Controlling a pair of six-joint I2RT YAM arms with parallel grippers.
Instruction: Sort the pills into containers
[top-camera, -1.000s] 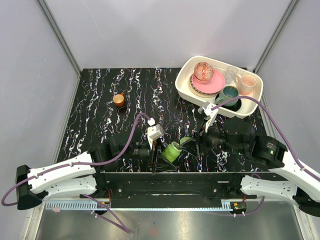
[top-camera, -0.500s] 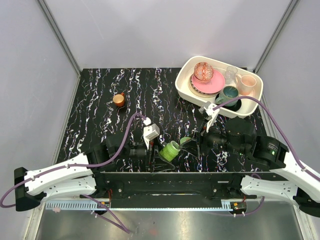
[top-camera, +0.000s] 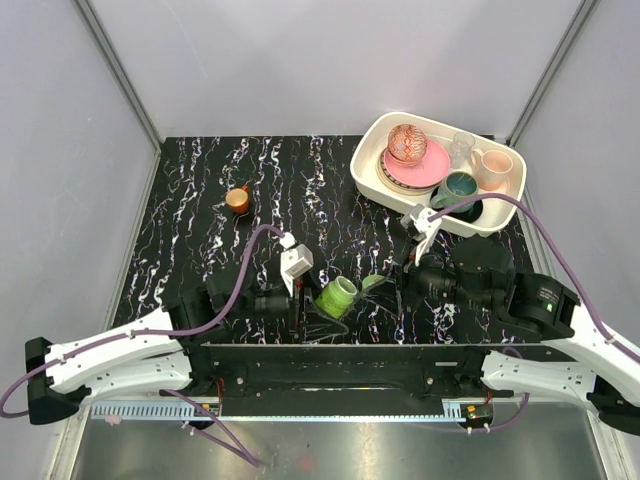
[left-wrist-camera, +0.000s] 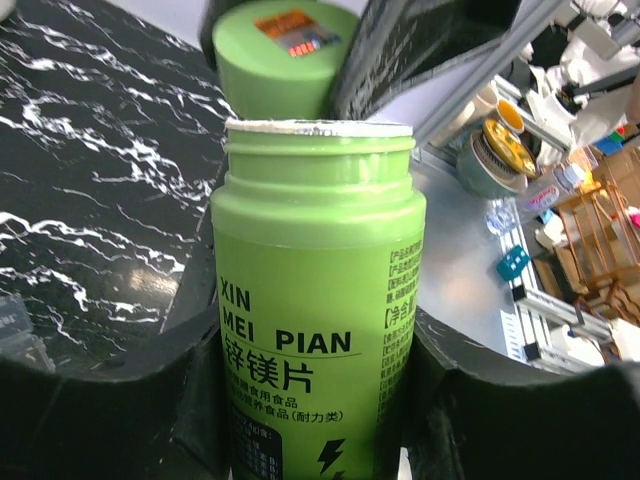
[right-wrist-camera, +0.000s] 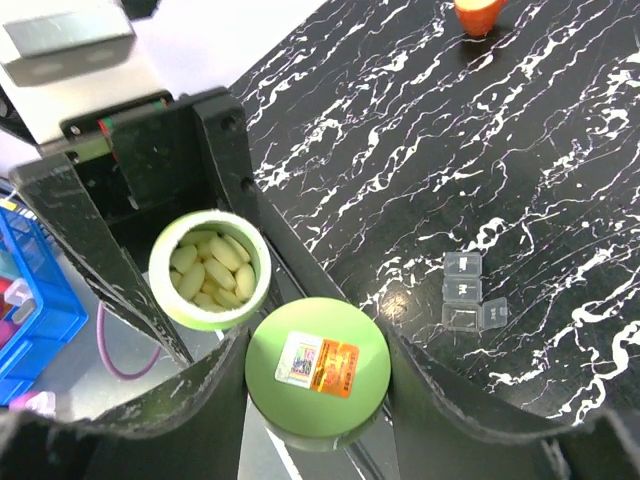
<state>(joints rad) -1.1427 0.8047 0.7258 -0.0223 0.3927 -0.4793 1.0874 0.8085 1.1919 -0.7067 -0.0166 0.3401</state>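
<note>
End effectors first: left end effector (left-wrist-camera: 312, 400) pinches the uncapped green pill bottle (left-wrist-camera: 315, 250), tilted by the tabletop's (right-wrist-camera: 560, 150) near edge; right end effector (right-wrist-camera: 318, 395) pinches the green cap (right-wrist-camera: 318, 365). Pills (right-wrist-camera: 210, 265) sit in the bottle, so pouring looks next: mouth must get over the clear pill box (right-wrist-camera: 465, 292), lying apart on the tabletop. Compartment contents hard to make out.

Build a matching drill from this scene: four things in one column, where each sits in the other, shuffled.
1 green bottle
2 green cap
3 pill box
4 orange cup

A in the right tool
B alone, far left of the table
C in the left tool
D flat on the table

Pairs: 1-C, 2-A, 3-D, 4-B
</note>
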